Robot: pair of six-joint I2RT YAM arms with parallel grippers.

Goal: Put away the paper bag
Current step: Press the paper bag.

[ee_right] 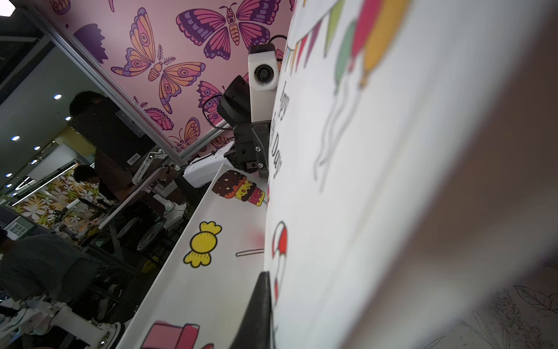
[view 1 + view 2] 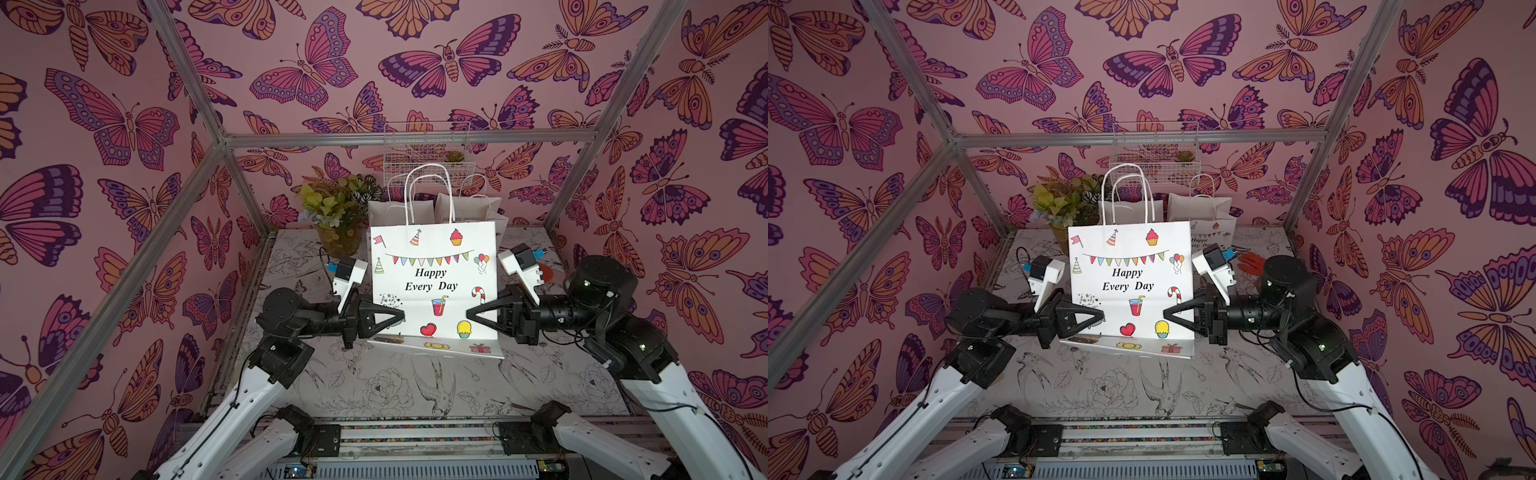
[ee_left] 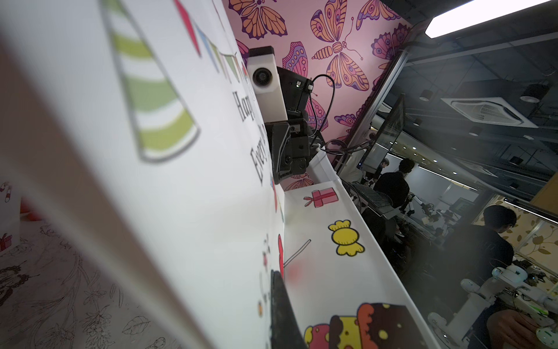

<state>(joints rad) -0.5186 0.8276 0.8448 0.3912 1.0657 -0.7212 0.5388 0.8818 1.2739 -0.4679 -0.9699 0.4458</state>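
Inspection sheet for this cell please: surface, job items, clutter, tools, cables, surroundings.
Surface: table with a bird-and-flower line print.
Job's things: paper bag, printed "Happy Every Day", upright at mid-table, flattened, with its bottom flap folded forward.
Clutter: white bags and potted plant at the back; red item at the rear right, kind unclear; wire basket on the back wall.
Grippers: left tool shut on the paper bag's lower left edge; right tool shut on its lower right edge.
Cables: black cable looped at the right wrist, off the bag.
Surroundings: butterfly walls, metal frame, people at desks outside.
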